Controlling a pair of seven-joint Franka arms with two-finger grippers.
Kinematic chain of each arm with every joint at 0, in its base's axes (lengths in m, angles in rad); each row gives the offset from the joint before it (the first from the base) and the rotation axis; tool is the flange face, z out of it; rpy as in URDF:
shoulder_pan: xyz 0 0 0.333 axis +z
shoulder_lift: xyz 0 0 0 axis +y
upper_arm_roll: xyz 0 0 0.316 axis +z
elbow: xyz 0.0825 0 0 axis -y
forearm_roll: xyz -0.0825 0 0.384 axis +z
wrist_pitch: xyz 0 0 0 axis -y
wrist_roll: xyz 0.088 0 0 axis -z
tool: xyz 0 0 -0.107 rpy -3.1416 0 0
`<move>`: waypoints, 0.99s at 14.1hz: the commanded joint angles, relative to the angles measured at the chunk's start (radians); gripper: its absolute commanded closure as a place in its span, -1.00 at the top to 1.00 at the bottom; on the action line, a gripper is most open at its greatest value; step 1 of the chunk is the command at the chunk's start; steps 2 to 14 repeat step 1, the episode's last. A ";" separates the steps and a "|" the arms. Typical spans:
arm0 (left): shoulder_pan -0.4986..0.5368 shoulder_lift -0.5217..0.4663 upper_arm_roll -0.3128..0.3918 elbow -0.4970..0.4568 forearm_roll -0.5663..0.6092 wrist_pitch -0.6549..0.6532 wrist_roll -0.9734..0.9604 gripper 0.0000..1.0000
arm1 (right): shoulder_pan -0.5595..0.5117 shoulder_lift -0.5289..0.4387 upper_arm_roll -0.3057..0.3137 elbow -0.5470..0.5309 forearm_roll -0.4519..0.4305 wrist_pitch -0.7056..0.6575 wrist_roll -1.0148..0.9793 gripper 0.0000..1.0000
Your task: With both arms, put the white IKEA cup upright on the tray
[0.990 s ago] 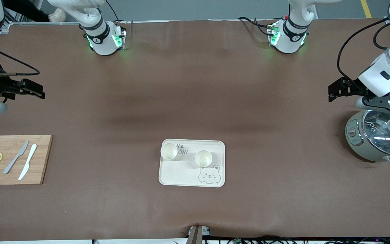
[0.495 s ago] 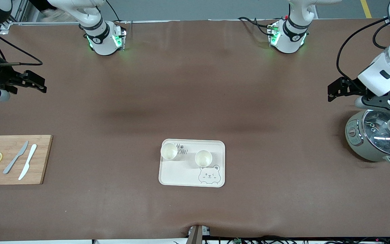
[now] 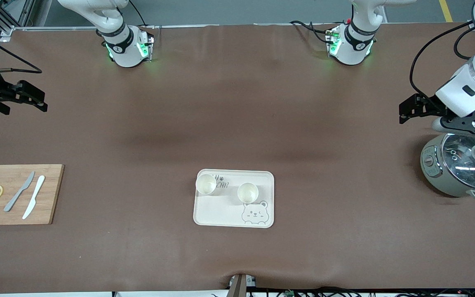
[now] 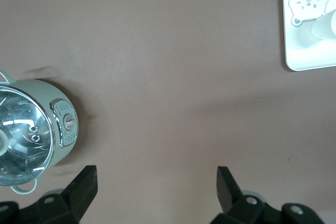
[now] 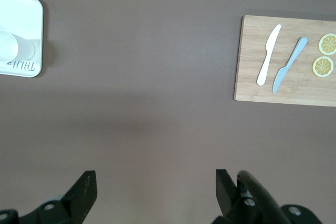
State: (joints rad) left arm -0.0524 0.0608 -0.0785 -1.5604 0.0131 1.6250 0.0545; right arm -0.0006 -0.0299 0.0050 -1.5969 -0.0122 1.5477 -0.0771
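Two cups point(image 3: 205, 183) upright on tray point(image 3: 221, 214) — grippers point(image 3: 411, 108) well apart.

The whole table point(image 3: 237, 123) is seen from high above; both wrist views look straight down, sharing the tray point(image 3: 221, 214) point(image 4: 307, 61) point(image 5: 29, 14).

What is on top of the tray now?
Two white cups stand upright on the tray, apart from each other. One hides part of the grey lettering; the bear drawing shows. Both grippers are open, away from it.
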 commanded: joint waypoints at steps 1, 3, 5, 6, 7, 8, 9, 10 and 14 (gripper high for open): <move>0.000 0.010 -0.006 0.022 0.005 -0.022 -0.018 1.00 | 0.005 0.002 -0.008 0.034 0.008 -0.017 -0.017 1.00; 0.000 0.010 -0.006 0.022 0.005 -0.022 -0.018 1.00 | 0.005 0.002 -0.008 0.034 0.008 -0.017 -0.017 1.00; 0.000 0.010 -0.006 0.022 0.005 -0.022 -0.018 1.00 | 0.005 0.002 -0.008 0.034 0.008 -0.017 -0.017 1.00; 0.000 0.010 -0.006 0.022 0.005 -0.022 -0.018 1.00 | 0.005 0.002 -0.008 0.034 0.008 -0.017 -0.017 1.00; 0.000 0.010 -0.006 0.022 0.005 -0.022 -0.018 1.00 | 0.005 0.002 -0.008 0.034 0.008 -0.017 -0.017 1.00; 0.000 0.010 -0.006 0.022 0.005 -0.022 -0.018 1.00 | 0.005 0.002 -0.008 0.034 0.008 -0.017 -0.017 1.00; 0.000 0.010 -0.006 0.022 0.005 -0.022 -0.018 1.00 | 0.005 0.002 -0.008 0.034 0.008 -0.017 -0.017 1.00; 0.000 0.010 -0.006 0.022 0.005 -0.022 -0.018 1.00 | 0.005 0.002 -0.008 0.034 0.008 -0.017 -0.017 1.00; 0.000 0.010 -0.006 0.022 0.005 -0.022 -0.018 1.00 | 0.005 0.002 -0.008 0.034 0.008 -0.017 -0.017 1.00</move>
